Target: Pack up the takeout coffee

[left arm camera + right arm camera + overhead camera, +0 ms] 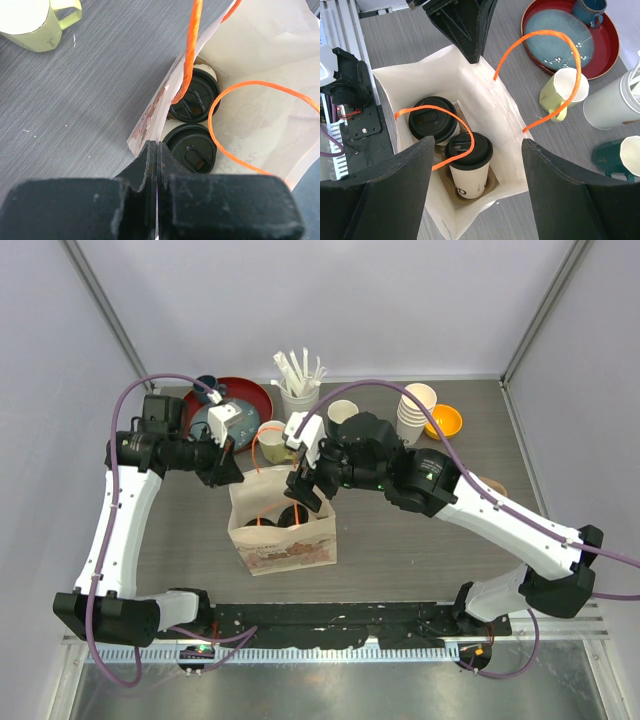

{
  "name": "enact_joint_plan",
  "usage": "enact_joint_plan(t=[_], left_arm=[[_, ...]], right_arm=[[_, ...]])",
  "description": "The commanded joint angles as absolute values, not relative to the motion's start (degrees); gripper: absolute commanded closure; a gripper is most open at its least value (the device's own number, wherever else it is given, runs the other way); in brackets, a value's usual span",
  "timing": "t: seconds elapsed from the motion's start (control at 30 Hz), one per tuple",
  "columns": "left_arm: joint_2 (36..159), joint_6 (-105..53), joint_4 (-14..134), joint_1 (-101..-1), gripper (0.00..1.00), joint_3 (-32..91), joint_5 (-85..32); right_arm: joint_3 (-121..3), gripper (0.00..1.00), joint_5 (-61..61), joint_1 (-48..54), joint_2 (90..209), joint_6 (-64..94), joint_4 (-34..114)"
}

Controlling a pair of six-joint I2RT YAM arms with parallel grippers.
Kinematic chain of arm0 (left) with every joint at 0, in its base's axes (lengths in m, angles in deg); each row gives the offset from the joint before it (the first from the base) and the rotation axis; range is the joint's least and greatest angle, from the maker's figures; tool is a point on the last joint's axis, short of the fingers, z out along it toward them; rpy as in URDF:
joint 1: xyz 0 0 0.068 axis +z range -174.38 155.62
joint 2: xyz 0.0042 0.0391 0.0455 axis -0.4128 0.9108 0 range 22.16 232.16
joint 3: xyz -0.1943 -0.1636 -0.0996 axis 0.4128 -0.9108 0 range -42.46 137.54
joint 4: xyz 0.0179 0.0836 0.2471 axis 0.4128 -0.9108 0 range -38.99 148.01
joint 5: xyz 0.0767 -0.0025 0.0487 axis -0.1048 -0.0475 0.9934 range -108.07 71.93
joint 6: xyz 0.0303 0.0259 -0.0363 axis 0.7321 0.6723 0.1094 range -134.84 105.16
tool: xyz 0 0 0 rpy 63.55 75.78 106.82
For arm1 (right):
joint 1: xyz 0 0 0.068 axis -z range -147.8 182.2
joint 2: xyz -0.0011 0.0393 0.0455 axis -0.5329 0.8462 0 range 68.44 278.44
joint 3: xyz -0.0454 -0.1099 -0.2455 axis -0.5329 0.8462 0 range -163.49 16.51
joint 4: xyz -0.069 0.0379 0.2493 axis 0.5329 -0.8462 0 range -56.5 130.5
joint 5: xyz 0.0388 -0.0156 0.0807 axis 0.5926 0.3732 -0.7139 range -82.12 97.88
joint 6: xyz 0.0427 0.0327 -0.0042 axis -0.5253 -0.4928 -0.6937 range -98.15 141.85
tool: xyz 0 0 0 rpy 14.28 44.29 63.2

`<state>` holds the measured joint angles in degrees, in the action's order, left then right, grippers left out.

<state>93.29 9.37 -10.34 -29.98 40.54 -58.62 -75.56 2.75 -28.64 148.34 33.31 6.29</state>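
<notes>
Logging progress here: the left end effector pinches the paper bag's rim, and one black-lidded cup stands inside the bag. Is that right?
No. Two black-lidded cups stand inside the paper bag, not one; the right wrist view shows both. The left end effector does pinch the bag's rim.

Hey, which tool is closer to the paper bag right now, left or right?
Left. The left tool is shut on the rim of the paper bag. The right tool hangs open above the bag's mouth, over the lidded cups inside, gripping nothing.
</notes>
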Motion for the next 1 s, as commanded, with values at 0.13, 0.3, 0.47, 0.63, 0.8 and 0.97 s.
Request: enact_joint_plan(t=[0.13, 0.3, 0.47, 0.63, 0.8, 0.97], left_arm=[[93.44, 8.37, -8.43, -30.27, 0.9, 41.65, -58.85], [93.17, 8.01, -7.99, -30.27, 0.75, 42.26, -58.32], [92.47, 7.49, -7.64, -30.27, 0.62, 42.88, -57.18], [91.77, 6.26, -7.47, -30.27, 0.49, 43.84, -56.13], [91.24, 5.38, -7.29, -30.27, 0.4, 45.42, -55.16], [90.71, 3.53, -6.76, -30.27, 0.33, 46.83, -54.2]], right_arm=[[-77.53, 0.25, 4.53, -28.53, 144.03, 30.55, 11.84], [-77.36, 0.23, 11.27, -28.36, 142.45, 28.79, 15.71], [-76.92, 0.23, 16.49, -28.27, 141.92, 28.44, 18.17], [-76.39, 0.22, 17.72, -27.74, 141.39, 28.35, 19.84], [-76.83, 0.21, 20.53, -26.69, 141.13, 27.74, 20.99], [-78.23, 0.19, 21.5, -21.44, 141.83, 24.93, 21.25]])
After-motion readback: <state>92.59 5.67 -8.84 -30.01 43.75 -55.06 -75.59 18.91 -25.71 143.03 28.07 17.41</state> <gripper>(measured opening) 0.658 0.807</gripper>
